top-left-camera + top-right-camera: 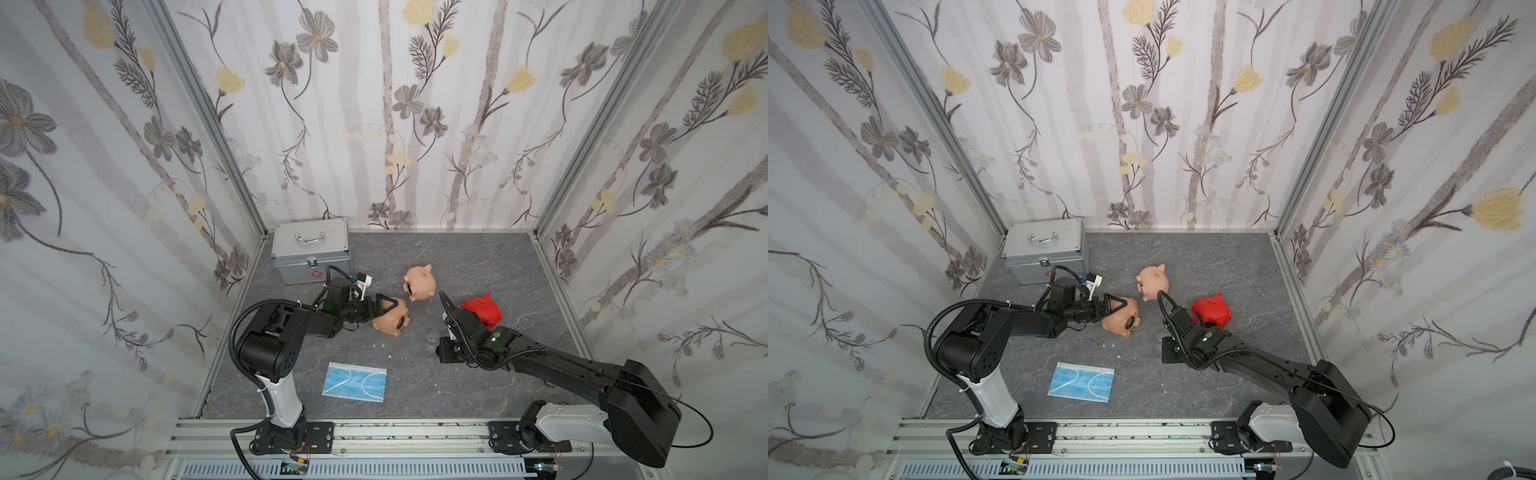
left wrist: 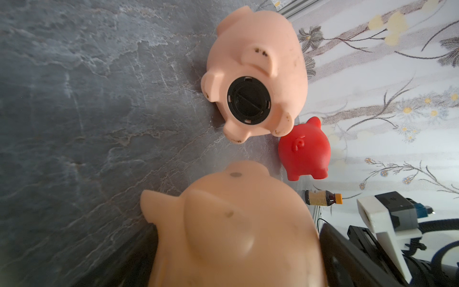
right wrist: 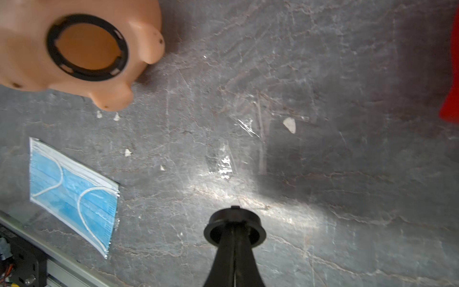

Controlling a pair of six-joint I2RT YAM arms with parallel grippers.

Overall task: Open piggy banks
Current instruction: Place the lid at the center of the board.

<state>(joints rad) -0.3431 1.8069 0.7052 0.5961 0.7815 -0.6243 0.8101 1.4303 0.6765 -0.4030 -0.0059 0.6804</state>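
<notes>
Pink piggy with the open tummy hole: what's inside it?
Through the black ring of the pink piggy, only bare peach-orange wall shows, with no coins in that part. Its black plug is out. The rest of the inside is hidden by its body.

Silver case (image 1: pixel 309 245), handle on lid, closed, at far left corner of surface (image 1: pixel 457 399); blue face mask (image 1: pixel 354 381) flat near front edge; white flecks (image 3: pixel 289 124) mid-surface.

Three piggy banks (image 1: pixel 420 282) (image 1: pixel 392 323) (image 1: pixel 484 312), one plug (image 3: pixel 214 231), one case (image 1: pixel 309 246), one mask (image 1: pixel 355 381).
</notes>
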